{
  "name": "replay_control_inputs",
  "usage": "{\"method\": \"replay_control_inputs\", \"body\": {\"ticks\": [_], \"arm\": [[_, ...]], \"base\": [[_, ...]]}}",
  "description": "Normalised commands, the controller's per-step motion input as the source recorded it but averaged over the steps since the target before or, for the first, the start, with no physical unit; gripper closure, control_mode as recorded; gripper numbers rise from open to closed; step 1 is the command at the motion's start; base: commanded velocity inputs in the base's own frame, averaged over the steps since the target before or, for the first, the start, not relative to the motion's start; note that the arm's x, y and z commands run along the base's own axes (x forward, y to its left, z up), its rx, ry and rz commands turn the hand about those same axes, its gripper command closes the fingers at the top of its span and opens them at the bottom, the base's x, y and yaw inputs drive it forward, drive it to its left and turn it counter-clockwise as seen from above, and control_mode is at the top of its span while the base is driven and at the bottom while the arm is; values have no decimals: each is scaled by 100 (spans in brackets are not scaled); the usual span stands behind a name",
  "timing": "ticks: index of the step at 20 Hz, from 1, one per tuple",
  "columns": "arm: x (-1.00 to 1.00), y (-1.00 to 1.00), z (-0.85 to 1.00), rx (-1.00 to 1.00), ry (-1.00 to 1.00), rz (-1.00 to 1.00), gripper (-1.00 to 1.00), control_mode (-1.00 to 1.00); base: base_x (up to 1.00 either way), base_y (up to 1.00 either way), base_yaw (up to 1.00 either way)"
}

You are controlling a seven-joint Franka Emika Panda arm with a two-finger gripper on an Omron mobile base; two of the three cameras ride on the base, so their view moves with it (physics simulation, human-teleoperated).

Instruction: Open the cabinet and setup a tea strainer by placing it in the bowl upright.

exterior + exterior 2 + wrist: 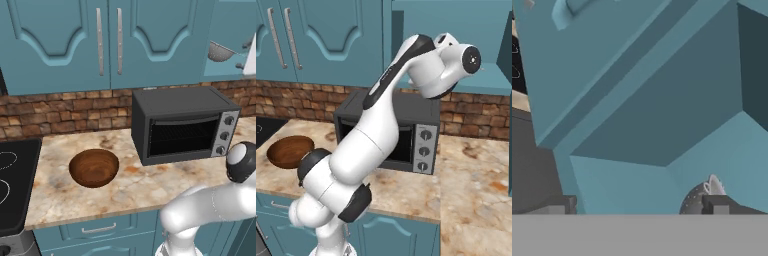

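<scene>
One cabinet (227, 40) is what you're working in right now, and it's open: from the left base view you can look straight into it at the upper right, with the tea strainer (220, 51) sitting inside on its shelf. In the hand view the strainer (698, 200) is low and right, just past the right fingertip, on the cabinet floor (627, 185), and nothing is between the fingers. Your gripper (637, 207) is spread wide and released, one dark tip at the lower left and the other at the lower right, not holding anything. In the right base view the arm reaches up so the hand is level with the open cabinet (456, 30) above the toaster oven (406, 135). The bowl (94, 167) sits upright on the bench (140, 187), left of the toaster oven (182, 125) and well apart from the strainer up top. It's got nothing in it. The two-door cabinet (107, 40) is shut above the bowl, and the stove (12, 180) is off at the left edge of the bench.
</scene>
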Motion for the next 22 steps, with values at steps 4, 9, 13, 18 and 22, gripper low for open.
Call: {"method": "replay_control_inputs", "body": {"ticks": [4,9,13,18,22], "arm": [[22,-1,0,0,3,0,-100,-100],[17,-1,-1,0,0,0,-100,-100],[39,-1,-7,0,2,0,-100,-100],[41,-16,-3,0,5,0,-100,-100],[31,-29,0,0,4,0,-100,-100]], "base": [[0,0,0],[0,0,0],[0,0,0],[0,0,0],[0,0,0]]}}
